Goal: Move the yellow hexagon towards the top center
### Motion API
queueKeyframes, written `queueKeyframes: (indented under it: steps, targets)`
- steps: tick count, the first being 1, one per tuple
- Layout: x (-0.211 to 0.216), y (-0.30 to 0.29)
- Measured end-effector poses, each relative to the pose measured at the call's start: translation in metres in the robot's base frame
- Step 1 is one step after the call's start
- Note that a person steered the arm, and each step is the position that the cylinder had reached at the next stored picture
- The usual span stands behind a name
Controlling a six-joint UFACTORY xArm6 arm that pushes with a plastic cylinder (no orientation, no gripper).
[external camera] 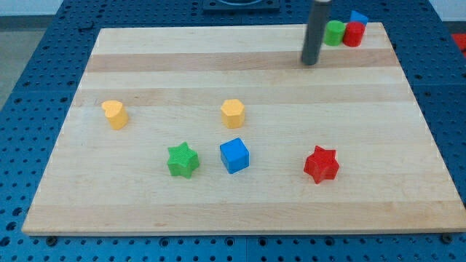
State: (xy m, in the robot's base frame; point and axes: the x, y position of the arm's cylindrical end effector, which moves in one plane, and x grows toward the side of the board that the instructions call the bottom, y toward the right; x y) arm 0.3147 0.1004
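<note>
The yellow hexagon point(232, 113) sits near the middle of the wooden board point(240, 69). My tip point(311, 62) is at the view's upper right, far up and to the right of the hexagon and not touching it. A yellow heart-shaped block point(115, 114) lies at the view's left. A blue cube point(234, 155) sits just below the hexagon, with a green star point(182, 160) to its left and a red star point(321, 164) to its right.
At the top right corner, just right of my tip, stand a green block point(335, 33), a red block point(353, 34) and a blue block point(358, 17) close together. Blue perforated table surrounds the board.
</note>
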Motion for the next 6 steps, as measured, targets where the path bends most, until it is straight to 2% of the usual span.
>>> queueKeyframes:
  steps: [2,3,4,6]
  targets:
    - [0.061,-0.162]
    - [0.117,-0.185]
    - [0.138,-0.170]
    - [0.134,-0.107]
